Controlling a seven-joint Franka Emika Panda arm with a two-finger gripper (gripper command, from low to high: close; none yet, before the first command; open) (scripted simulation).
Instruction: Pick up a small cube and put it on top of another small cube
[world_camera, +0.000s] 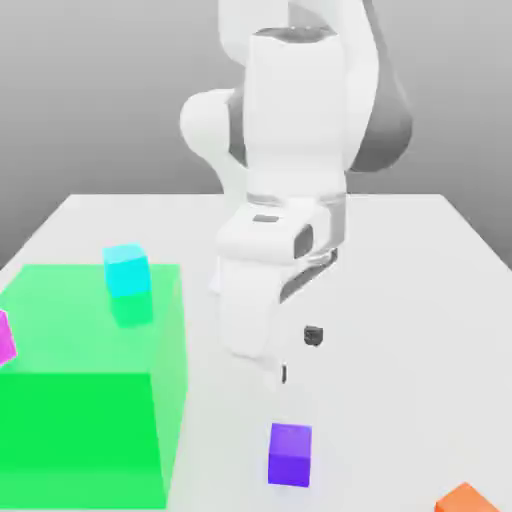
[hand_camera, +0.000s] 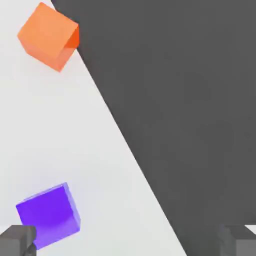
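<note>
Purple cube (hand_camera: 48, 215) sits on the white table (hand_camera: 75, 140) just beside one fingertip (hand_camera: 17, 241) of the gripper (hand_camera: 129, 241), untouched. The fingers are spread wide, the other fingertip (hand_camera: 239, 240) well apart from the first, with nothing between them. In the exterior view the gripper (world_camera: 298, 352) hangs above the table, and the purple cube (world_camera: 290, 454) lies below it, off to one side. Farther from the hand, the orange cube (hand_camera: 48, 36) rests near the table's edge, well apart from the purple one; the exterior view shows it (world_camera: 466, 498) at the frame's corner. Beyond, a green block (world_camera: 90, 390), a cyan cube (world_camera: 127, 270) and a magenta cube (world_camera: 5, 337) stand away from the hand.
</note>
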